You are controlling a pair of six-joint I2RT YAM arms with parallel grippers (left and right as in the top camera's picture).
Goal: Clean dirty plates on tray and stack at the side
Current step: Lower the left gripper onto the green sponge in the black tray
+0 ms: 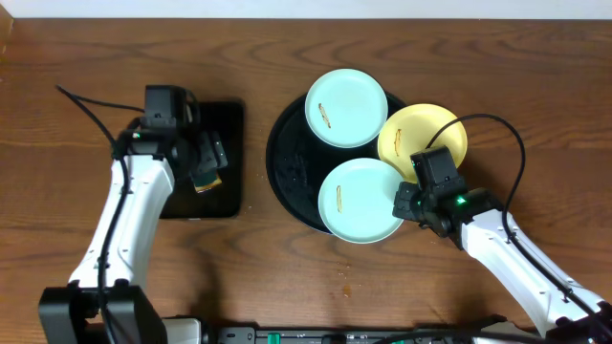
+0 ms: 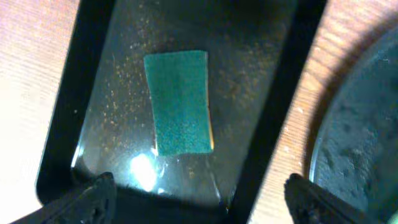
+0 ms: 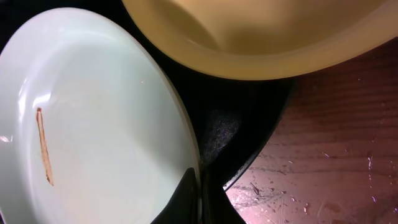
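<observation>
Brown wood-grain tabletop (image 1: 76, 57) is filling the scene, with two white arms reaching in from the near edge. Nearest, a few pale crumbs (image 1: 345, 277) are lying on the bare wood just in front of the round black tray (image 1: 287, 167).

On the right, the right gripper (image 1: 402, 203) is sitting at the right rim of the near mint-blue plate (image 1: 359, 199). In the wrist view its dark fingers are closing tight together, with the plate's thin rim running in between them, so it is pinching that plate. The plate is resting on the near part of the round tray and overhanging its near rim. It is carrying one thin brown smear (image 1: 340, 199) left of centre.

On the left, well apart from the plates, the left gripper (image 2: 202, 199) is hanging over the rectangular black tray (image 1: 229, 124). Its fingers are standing wide apart and holding nothing. A teal-faced sponge (image 2: 179, 102) with a yellow edge is lying flat on that tray, clear of both fingertips. Fine pale specks are dusting the glossy tray around it.

Farther back on the right, the pale yellow plate (image 1: 430, 134) is sitting across the round tray's right rim, half over the wood. The far mint-blue plate (image 1: 346, 107) is lying on the tray's far part, overlapping the yellow plate's left edge and showing a short brown streak (image 1: 325, 115).
</observation>
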